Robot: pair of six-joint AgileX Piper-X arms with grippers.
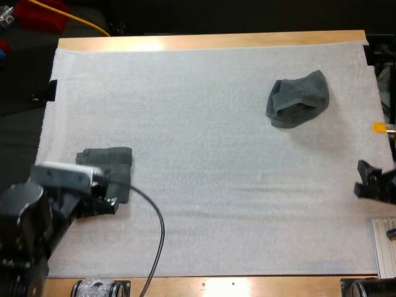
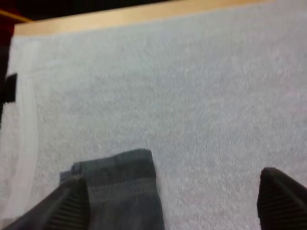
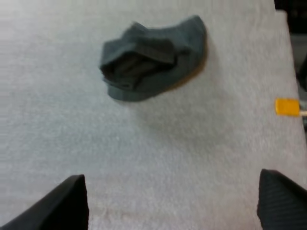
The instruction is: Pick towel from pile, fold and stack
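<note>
While the folded towel (image 1: 114,162) sits at the mat's (image 1: 216,204) left by the released left pincer (image 2: 173,177), the right pincer (image 3: 172,175), spread empty, faces the crumpled towel (image 1: 298,99): next pick, likely reach and clamp.

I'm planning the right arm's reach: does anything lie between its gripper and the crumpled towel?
Nothing visible does. Only bare white mat lies between the right gripper, fingers apart, and the crumpled dark grey-green towel. The folded dark grey-green towel sits far off, across the mat.
</note>
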